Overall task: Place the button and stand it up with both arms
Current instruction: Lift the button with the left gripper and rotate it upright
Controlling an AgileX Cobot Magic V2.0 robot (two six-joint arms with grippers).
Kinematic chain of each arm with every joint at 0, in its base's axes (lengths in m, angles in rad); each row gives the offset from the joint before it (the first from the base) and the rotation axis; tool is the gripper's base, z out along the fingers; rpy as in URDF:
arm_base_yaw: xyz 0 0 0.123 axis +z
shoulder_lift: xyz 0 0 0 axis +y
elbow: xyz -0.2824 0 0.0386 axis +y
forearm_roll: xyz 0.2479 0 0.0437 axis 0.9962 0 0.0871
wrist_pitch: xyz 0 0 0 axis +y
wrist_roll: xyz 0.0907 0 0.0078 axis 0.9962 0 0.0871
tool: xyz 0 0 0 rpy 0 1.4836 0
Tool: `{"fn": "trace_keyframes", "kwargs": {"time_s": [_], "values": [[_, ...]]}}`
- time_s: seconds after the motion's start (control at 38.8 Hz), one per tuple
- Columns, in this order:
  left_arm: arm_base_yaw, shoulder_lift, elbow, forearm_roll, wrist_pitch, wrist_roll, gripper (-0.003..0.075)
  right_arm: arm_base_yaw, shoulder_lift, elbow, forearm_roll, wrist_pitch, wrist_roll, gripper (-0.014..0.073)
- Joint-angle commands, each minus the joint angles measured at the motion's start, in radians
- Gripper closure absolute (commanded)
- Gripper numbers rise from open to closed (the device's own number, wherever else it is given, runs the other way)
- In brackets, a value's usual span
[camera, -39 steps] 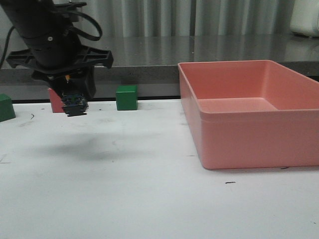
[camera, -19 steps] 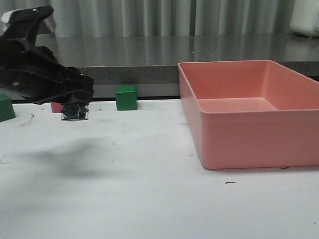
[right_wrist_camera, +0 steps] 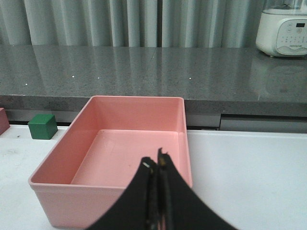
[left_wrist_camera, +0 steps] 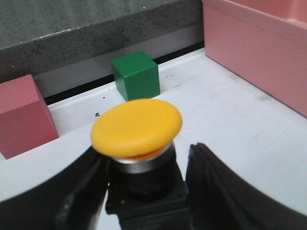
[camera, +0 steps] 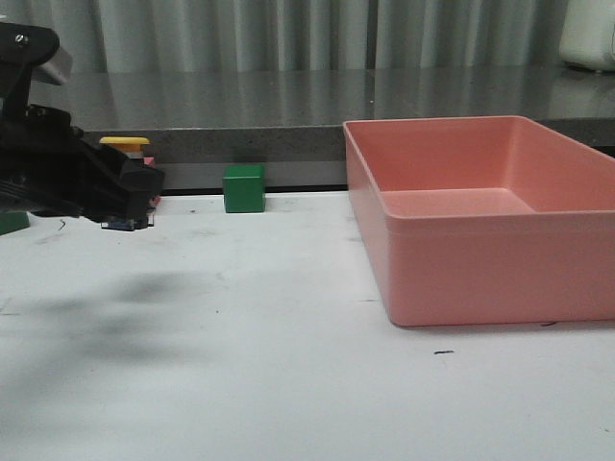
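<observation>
The button [left_wrist_camera: 136, 125] is clamped by its black body between the fingers [left_wrist_camera: 225, 191] of the left gripper [camera: 130, 206], yellow cap up, near the tabletop's [camera: 288, 384] far left corner; its base is clear of the surface. A green cube [camera: 244, 187] is seen at the far edge, and a pink cube [left_wrist_camera: 21, 115] beside it in the left wrist view. The right gripper [right_wrist_camera: 157, 165] is seen with fingers pressed together, empty, above the near wall of the pink bin [camera: 480, 279] on the tabletop's right side.
</observation>
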Motion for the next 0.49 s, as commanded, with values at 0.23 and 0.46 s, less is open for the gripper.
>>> {"fn": "trace_keyframes", "kwargs": {"time_s": [0.23,0.46], "values": [[0.003,0.102,0.028,-0.063,-0.346,0.057,0.0499,-0.004,0.010,-0.028,-0.011,-0.089,-0.006,0.0664],[0.003,0.124,0.056,-0.069,-0.390,0.057,0.0499,-0.004,0.010,-0.028,-0.011,-0.089,-0.006,0.0664]]}}
